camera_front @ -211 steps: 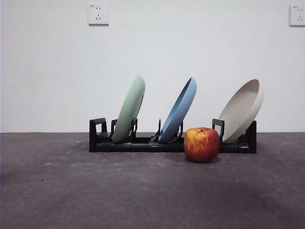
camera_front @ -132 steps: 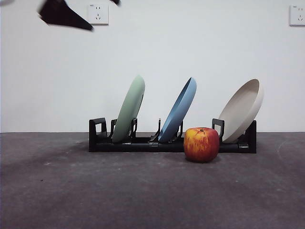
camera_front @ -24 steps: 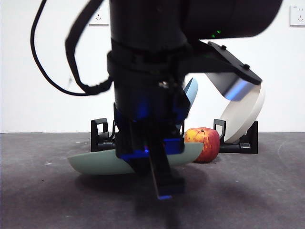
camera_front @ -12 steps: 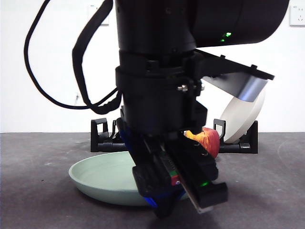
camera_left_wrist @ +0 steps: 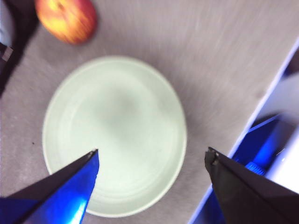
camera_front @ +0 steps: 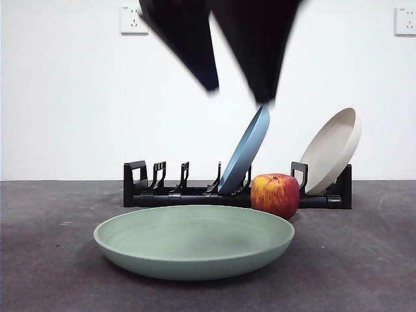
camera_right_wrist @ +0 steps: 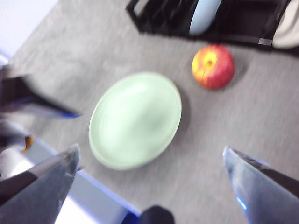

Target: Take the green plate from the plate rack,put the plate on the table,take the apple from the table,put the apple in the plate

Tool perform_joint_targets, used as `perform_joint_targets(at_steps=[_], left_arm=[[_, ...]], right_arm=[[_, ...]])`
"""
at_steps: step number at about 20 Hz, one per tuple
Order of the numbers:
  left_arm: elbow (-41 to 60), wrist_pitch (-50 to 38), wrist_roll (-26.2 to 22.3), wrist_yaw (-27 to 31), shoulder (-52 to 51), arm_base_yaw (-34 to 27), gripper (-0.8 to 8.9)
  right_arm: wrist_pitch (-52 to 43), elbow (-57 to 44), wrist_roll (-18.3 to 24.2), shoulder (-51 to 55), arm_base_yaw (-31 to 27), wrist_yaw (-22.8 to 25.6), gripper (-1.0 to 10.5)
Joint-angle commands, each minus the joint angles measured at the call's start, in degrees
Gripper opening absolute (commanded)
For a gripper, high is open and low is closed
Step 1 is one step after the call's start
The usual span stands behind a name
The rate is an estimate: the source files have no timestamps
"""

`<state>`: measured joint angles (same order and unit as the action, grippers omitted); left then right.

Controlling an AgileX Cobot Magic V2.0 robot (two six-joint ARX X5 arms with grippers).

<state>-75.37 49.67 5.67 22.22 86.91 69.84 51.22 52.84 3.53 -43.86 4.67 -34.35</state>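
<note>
Dark grey table point(camera_front: 58, 260) carries the green plate point(camera_front: 194, 240) flat before the plate rack point(camera_front: 188, 194); the apple point(camera_front: 275, 195) sits beyond its far rim, left gripper point(camera_left_wrist: 152, 156) spread above, right gripper point(camera_right_wrist: 149, 156) spread too

Left gripper point(camera_left_wrist: 152, 156): raised clear of the table, camera looking down at a slant; both jaws spread wide apart with nothing between them. In the front view the same gripper point(camera_front: 237, 94) enters from the top edge as two dark, motion-blurred tapering jaws pointing downward, tips apart and high above the table. Right gripper point(camera_right_wrist: 152, 154): also held high, angled down toward the table from farther off; its two jaws stand far apart, empty, rendered pale and blurred. In the right wrist view, part of the left arm point(camera_right_wrist: 32, 105) shows as a dark blurred shape at the side edge. No contact with anything by either gripper.
</note>
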Motion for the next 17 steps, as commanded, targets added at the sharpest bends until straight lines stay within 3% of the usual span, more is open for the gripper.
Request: perform_joint_targets(at_steps=[1, 3, 12, 17], left_arm=[[-2.19, 1.18, 2.29, -1.38, -5.14, 0.20, 3.86], [-3.85, 1.36, 3.30, -2.27, -10.12, 0.20, 3.86], [-5.68, 5.44, 6.03, -3.13, -26.80, 0.20, 3.85], [-5.68, 10.93, 7.85, -2.89, -28.22, 0.20, 3.78]], right_arm=[[-3.58, 0.17, -1.64, -3.72, 1.18, 0.04, 6.6], [-7.52, 0.17, -2.60, -8.24, 3.08, 0.70, 6.6], [-29.99, 0.17, -5.62, -29.79, 17.05, 21.79, 6.7], [-39.78, 0.17, -6.67, -39.01, 18.45, 24.52, 6.7]])
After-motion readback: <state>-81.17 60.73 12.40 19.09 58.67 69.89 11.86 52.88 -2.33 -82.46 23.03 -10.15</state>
